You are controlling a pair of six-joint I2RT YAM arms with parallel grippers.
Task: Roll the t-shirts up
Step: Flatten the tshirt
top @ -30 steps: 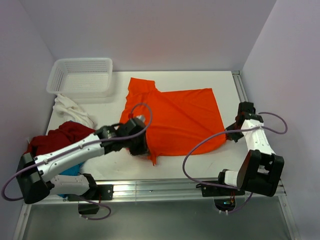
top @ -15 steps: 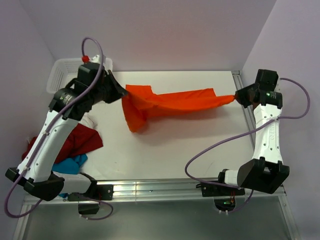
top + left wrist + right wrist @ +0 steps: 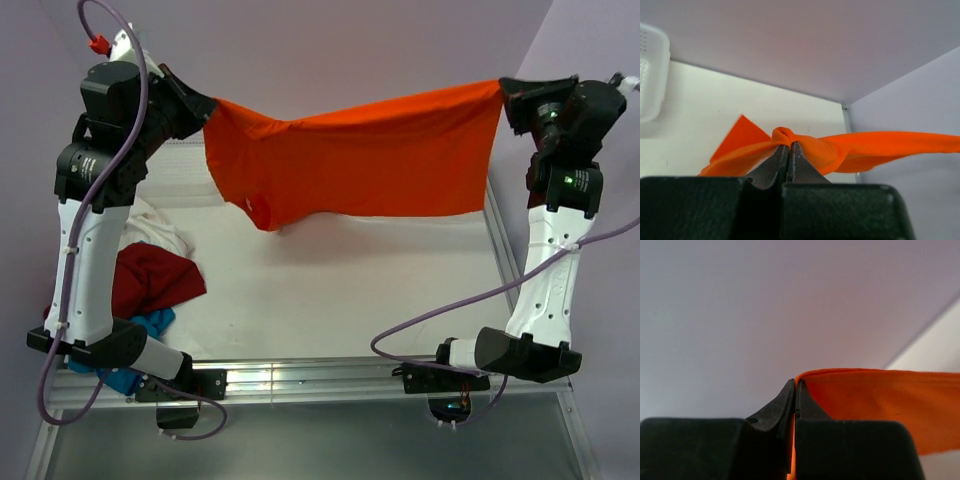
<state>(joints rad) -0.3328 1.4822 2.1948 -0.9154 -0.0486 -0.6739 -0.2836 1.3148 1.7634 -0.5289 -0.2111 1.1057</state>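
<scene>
Finds orange t-shirt (image 3: 370, 160) raised since the earlier frame from a low sag to a taut spread high above the surface (image 3: 330, 300), left and right jaws each clamped on an upper corner; rates it ready for laying flat, rolling not yet begun.

The left arm (image 3: 85, 260) hides much of the blue t-shirt (image 3: 158, 322), and the arm and the orange t-shirt hide much of the basket (image 3: 650, 70).
</scene>
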